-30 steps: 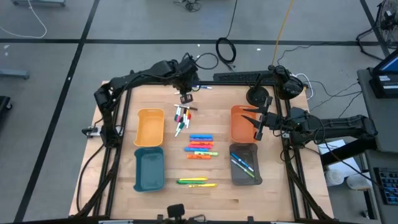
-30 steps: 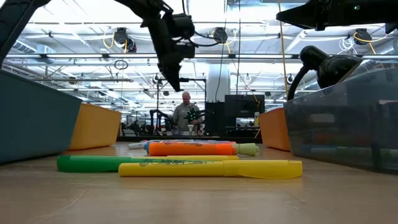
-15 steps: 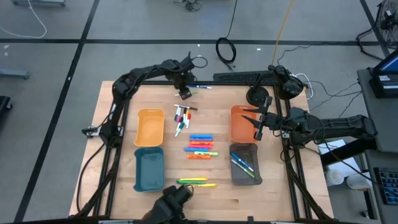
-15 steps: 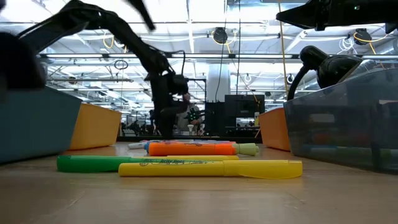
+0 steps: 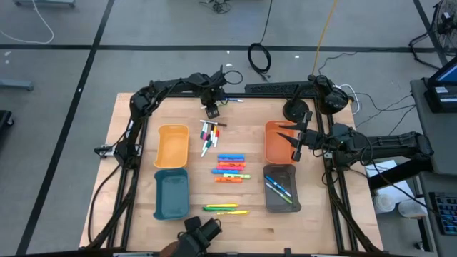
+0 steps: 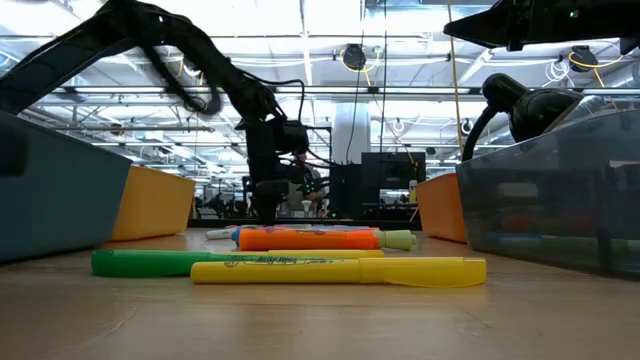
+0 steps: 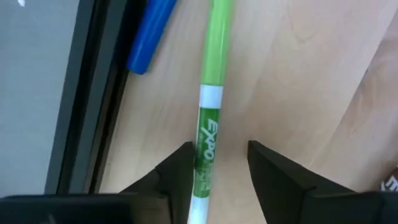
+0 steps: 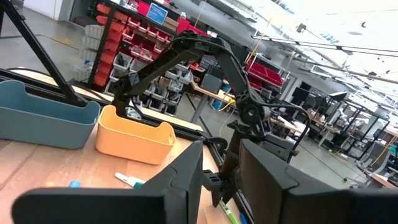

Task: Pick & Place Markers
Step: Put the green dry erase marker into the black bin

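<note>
With parted jaws straddling a green Expo marker point(image 7: 208, 134) lying loose near the table's point(image 5: 128, 207) far edge, the left gripper point(image 7: 219, 163) should centre before closing, while the right gripper point(image 5: 295, 140) waits part-open and empty over the orange tray point(image 5: 273, 146).

The pale wooden worktop point(image 5: 136, 214) shows a fine grain under a smooth, faintly satin finish. The green-capped white plastic marker point(image 7: 210, 118) between the left hand's point(image 7: 219, 168) matt black fingers point(image 7: 177, 171) looks glossy, as does the blue plastic cap point(image 7: 151, 34) at its eleven o'clock. The yellow plastic tray point(image 5: 172, 145), teal plastic tray point(image 5: 171, 194) and orange plastic tray point(image 5: 275, 141) look matt (the smoky grey one point(image 5: 281, 188) is translucent). The floor point(image 5: 143, 28) is dull grey.
</note>
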{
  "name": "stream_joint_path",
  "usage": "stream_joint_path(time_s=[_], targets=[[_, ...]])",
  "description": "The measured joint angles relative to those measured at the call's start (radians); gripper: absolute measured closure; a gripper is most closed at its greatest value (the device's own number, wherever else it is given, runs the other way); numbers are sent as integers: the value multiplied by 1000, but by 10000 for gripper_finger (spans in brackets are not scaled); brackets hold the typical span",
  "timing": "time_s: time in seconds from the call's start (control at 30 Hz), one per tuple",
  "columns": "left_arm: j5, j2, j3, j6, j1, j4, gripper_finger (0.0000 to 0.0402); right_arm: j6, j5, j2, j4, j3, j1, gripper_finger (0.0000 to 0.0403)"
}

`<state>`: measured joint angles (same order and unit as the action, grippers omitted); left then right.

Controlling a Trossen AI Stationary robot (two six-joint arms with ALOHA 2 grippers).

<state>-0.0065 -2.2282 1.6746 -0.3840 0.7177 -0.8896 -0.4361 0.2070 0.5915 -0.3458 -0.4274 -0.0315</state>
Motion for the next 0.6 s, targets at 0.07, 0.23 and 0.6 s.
stream_joint_path(time_s=[0.07, 0.23, 0.6], targets=[[17, 0, -25, 3, 6, 21, 259, 2, 0, 0, 1, 0, 0, 310], [79, 2, -64, 3, 17, 60, 297, 4, 0, 0, 1, 0, 0, 310], [93, 2, -68, -8, 15, 65, 377, 5, 0, 0, 0, 0, 0, 310]])
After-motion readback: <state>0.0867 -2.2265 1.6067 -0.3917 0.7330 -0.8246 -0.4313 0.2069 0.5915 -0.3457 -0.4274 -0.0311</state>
